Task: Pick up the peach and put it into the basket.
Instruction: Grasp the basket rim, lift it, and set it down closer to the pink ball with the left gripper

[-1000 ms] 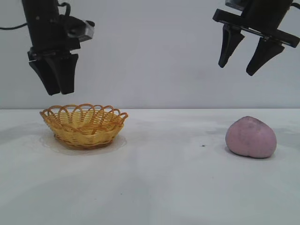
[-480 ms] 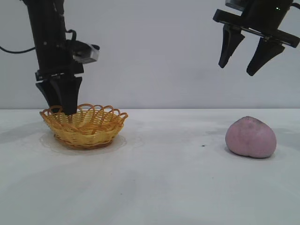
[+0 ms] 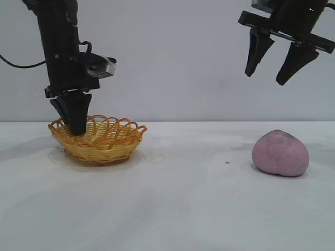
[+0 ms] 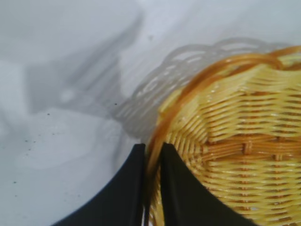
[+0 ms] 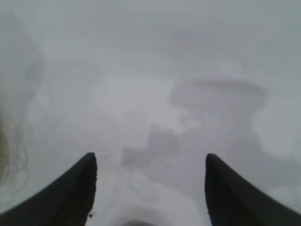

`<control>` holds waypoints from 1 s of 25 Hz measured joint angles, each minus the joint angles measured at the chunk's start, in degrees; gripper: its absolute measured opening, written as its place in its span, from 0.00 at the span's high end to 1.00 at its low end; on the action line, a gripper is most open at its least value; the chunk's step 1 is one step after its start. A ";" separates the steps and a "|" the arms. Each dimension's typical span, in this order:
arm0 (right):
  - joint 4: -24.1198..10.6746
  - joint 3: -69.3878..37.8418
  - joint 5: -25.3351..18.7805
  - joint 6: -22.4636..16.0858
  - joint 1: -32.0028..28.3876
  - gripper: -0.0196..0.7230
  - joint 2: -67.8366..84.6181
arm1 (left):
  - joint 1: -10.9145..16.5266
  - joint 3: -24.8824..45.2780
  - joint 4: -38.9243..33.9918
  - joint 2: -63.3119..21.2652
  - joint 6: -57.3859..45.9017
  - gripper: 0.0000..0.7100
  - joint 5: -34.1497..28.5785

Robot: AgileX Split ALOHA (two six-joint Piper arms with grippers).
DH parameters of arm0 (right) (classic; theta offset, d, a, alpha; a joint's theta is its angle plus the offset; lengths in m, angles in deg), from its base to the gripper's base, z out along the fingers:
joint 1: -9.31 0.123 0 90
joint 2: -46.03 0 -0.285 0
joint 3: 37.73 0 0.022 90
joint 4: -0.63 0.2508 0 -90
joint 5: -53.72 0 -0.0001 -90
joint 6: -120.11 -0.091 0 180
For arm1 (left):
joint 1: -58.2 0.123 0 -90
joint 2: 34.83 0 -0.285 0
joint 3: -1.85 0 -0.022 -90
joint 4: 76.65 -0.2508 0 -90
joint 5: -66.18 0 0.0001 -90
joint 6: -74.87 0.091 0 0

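- Although the task concerns the peach, the left gripper (image 3: 77, 128) stands pointing down at the basket (image 3: 107, 142), its fingers (image 4: 123, 193) pinched nearly together on the orange looped rim at the basket's far-left edge, as the left wrist view confirms.
- The basket is empty and sits on the table (image 3: 178, 209).
- The right gripper (image 3: 272, 65) hangs high, well to the right of the basket, jaws spread and holding nothing.
- The peach (image 3: 280, 153) lies untouched on the table, well apart from the basket, below the right gripper.
- Assessment: basket secured only; picking up, carrying and placing the peach all remain.
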 joint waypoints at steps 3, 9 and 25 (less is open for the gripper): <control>-0.31 0.00 -0.11 0.00 0.00 0.40 0.00 | -0.10 0.00 0.26 -1.24 -7.32 1.00 0.01; -0.58 0.00 -0.11 0.00 0.00 0.40 0.00 | -0.10 0.00 2.56 -7.44 -19.18 1.00 0.22; -0.81 0.00 2.08 0.00 0.00 0.40 0.00 | -7.33 7.42 8.13 -13.42 -27.57 1.00 0.25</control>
